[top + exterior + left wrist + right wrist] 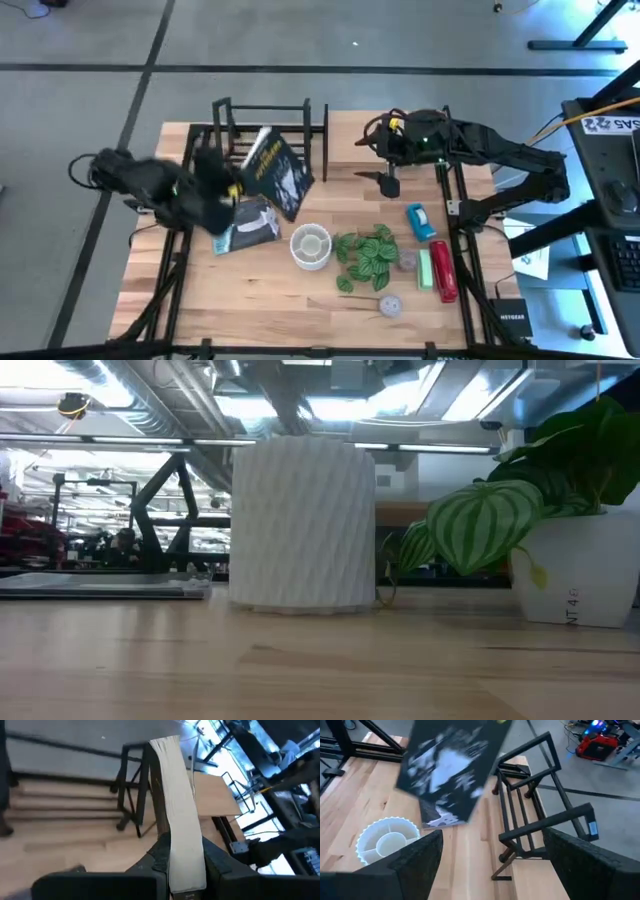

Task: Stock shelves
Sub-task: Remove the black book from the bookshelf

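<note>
Nearest the front edge of the table (pixel 250 310), at about 5 o'clock from its centre, lies a small round grey disc (pixel 390 307). Behind it spreads a potted plant with striped leaves (pixel 366 256), and at its 9 o'clock stands a white ribbed round container (pixel 310 246) with inner compartments. To the plant's 3 o'clock lie a green block (pixel 425 268), a red stapler-like tool (pixel 444 270) and a blue tape dispenser (pixel 420 221).

At the container's 9 o'clock a second book (pixel 245 224) lies flat on the table, half hidden under the left arm. The left gripper (pixel 232 188) is clamped on the spine end of a dark-covered book (pixel 276 174), which it holds tilted above the table; the left wrist view shows the page block (pixel 182 815) squeezed between both fingers.

The black metal rack (pixel 268 128) stands at the far edge, at 12 o'clock from the held book and just beyond it, partly hidden by it.

The right gripper (pixel 388 182) hangs at the rack's 3 o'clock, fingers spread wide and empty.

In the low view part of the rack shows to the left of the container.
</note>
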`<state>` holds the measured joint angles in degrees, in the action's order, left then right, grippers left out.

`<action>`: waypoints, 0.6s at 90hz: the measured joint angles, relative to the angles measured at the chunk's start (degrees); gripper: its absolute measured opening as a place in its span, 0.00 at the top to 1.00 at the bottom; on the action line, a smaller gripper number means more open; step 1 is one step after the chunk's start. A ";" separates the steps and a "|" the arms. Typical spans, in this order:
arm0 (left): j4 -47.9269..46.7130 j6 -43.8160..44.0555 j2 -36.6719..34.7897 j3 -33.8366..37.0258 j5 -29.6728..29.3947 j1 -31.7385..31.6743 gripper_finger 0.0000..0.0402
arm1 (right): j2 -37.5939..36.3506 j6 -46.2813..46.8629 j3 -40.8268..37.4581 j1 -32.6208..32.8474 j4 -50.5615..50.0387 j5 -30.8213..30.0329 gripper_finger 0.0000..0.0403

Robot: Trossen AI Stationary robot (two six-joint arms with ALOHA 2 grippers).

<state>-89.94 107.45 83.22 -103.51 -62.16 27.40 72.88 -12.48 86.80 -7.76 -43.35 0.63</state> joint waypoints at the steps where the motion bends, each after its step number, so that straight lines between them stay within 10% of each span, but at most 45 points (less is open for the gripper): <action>1: 0.01 1.46 0.00 0.88 -0.57 0.34 0.92 | 0.00 -0.01 0.00 -0.07 0.00 -0.03 0.18; 18: 0.01 22.65 0.57 15.06 -2.67 4.06 0.92 | 0.00 0.01 0.00 -1.06 0.00 0.43 0.18; 54: 0.39 22.19 -0.07 23.37 6.38 7.16 0.92 | 0.00 1.94 0.00 -1.01 1.36 0.48 0.18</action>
<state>-89.55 129.64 83.15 -80.14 -55.78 34.56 72.88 -10.53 86.80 -8.78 -41.99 1.10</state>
